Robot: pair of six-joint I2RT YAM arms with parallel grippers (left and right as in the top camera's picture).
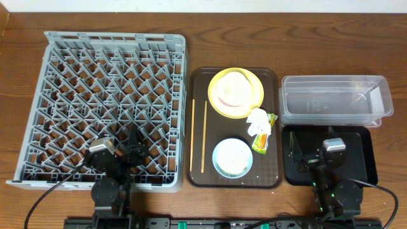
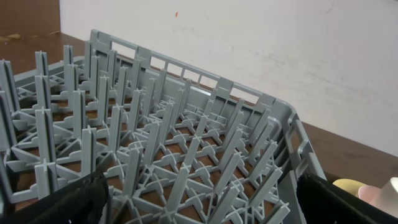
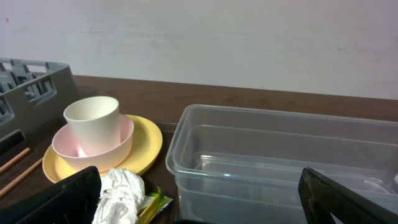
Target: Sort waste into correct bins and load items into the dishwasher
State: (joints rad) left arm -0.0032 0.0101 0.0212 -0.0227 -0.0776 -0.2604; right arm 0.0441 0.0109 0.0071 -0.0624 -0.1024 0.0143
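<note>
Nothing sorted or loaded yet. Dish rack (image 1: 114,39), left: empty. Brown tray (image 1: 198,83), centre: yellow plate (image 1: 257,90), cup (image 1: 234,88), blue bowl (image 1: 217,158), chopsticks (image 1: 204,137), tissue (image 1: 259,119), wrapper (image 1: 262,142). Clear bin (image 1: 331,80), black bin (image 1: 365,147), right: empty. Your left gripper (image 1: 135,149), right gripper (image 1: 297,156): fingers wide, nothing held.

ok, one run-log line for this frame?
left gripper: open, empty, over dish rack | right gripper: open, empty, over black bin | tissue, wrapper, dishes: all on brown tray | clear bin: empty
</note>
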